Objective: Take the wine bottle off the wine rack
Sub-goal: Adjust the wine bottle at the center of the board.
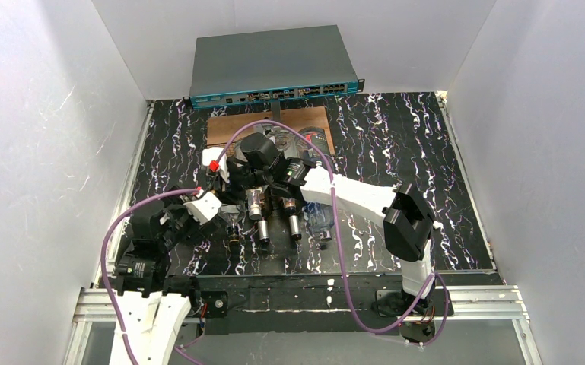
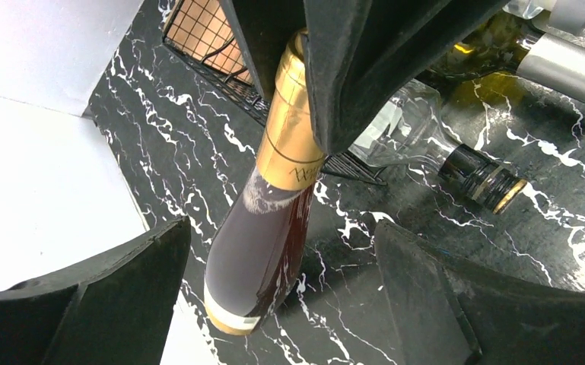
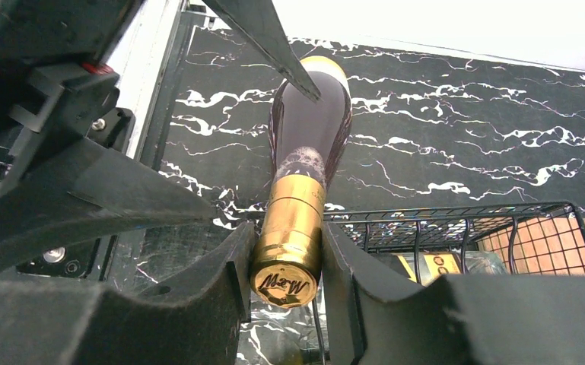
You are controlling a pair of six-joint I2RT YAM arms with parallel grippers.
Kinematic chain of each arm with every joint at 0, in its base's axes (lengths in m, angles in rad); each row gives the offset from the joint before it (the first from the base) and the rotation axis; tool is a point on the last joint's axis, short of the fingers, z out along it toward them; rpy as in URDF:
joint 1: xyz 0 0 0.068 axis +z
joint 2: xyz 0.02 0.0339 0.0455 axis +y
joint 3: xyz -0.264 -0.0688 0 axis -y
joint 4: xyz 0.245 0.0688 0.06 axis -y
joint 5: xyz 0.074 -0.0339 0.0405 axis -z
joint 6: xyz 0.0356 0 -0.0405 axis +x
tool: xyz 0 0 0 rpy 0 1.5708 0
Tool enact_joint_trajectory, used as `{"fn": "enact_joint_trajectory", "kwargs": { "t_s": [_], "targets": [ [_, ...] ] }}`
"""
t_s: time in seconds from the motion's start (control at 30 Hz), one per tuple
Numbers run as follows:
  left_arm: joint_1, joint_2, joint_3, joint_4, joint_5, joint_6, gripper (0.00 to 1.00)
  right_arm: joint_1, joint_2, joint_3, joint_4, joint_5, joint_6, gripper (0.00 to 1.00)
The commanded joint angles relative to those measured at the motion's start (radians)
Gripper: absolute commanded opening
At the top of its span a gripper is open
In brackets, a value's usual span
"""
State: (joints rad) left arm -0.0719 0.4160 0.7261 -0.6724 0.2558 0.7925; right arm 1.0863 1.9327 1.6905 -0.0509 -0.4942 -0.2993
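So that the wine bottle (image 3: pixel 310 125) could clear the wine rack (image 3: pixel 456 222), we clamped its gold neck in the right gripper (image 3: pixel 285 258), with the left gripper (image 2: pixel 280 237) open toward the counter's left edge.

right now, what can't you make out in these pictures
Top external: the arms and the purple cable hide most of the wine rack and the held wine bottle.
Left wrist: the right fingers cover the bottle's cap.
Right wrist: a left finger covers part of its base; the right fingers hide the rack's lower part.
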Motion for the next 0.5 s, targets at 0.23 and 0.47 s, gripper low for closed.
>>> {"fn": "enact_joint_trajectory", "kwargs": {
  "t_s": [0.23,0.47],
  "targets": [
    [0.007,0.042,-0.089,0.158,0.063,-0.052,0.74,0.004,-0.023,0.078,0.103,-0.111,0.068,0.01],
    [0.008,0.02,-0.136,0.197,0.057,-0.075,0.55,0.004,-0.021,0.083,0.114,-0.145,0.097,0.01]
  ]
}}
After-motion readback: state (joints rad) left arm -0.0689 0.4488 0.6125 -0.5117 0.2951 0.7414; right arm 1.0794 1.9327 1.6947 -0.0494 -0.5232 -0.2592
